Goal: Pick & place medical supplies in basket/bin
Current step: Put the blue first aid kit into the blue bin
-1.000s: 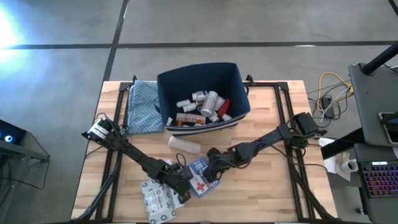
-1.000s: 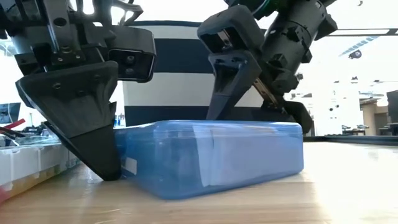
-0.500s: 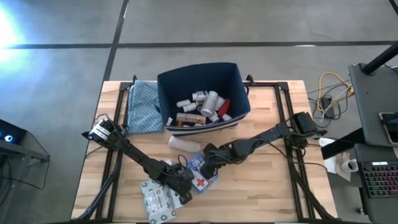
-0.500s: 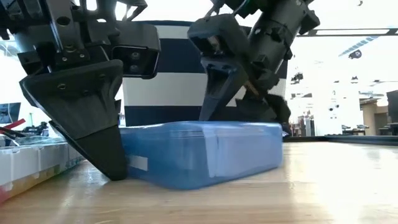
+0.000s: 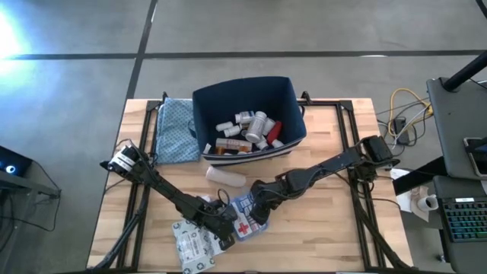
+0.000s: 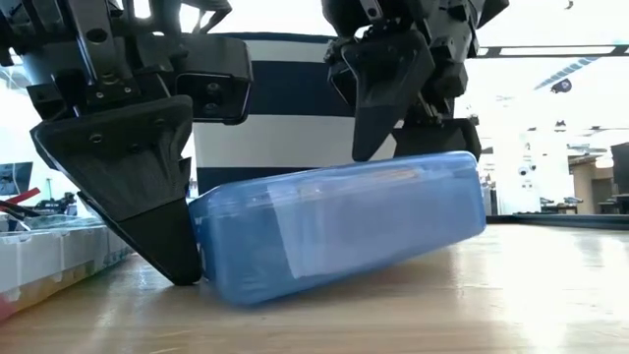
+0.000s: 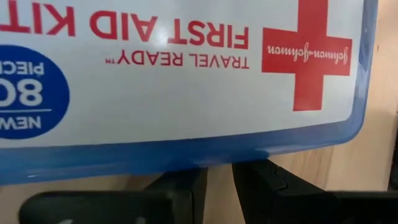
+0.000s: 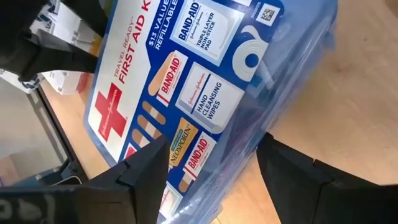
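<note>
The blue-white first-aid box (image 5: 245,217) (image 6: 334,231) (image 7: 186,81) (image 8: 205,74) is near the table's front, tilted, with its left end on the wood. My right gripper (image 5: 261,209) (image 6: 403,138) (image 8: 211,168) is shut on its raised right end. My left gripper (image 5: 225,230) (image 6: 182,270) (image 7: 217,180) is shut, low at the box's left end. The navy bin (image 5: 242,85) (image 6: 285,108) stands behind and holds several bottles (image 5: 251,125). Grey-white packets (image 5: 194,243) lie near the front edge. My left gripper rests its shut fingertips (image 6: 192,265) against the box's lower left end (image 6: 211,280), slanting down to the table from the left. My right gripper pinches the box's right end (image 8: 180,140) between its two fingers, one on each side, coming from above. That end is lifted; the left end stays on the table.
A white tube (image 5: 226,176) lies on the wood between the bin and the box. The blue patterned cloth (image 5: 173,129) is left of the bin. Bare wood stretches to the right of the box (image 5: 319,221).
My right gripper has risen with the box's right end. The box, flat on the table a second ago, is now tipped up on its left end, which has stayed on the wood against my left gripper.
</note>
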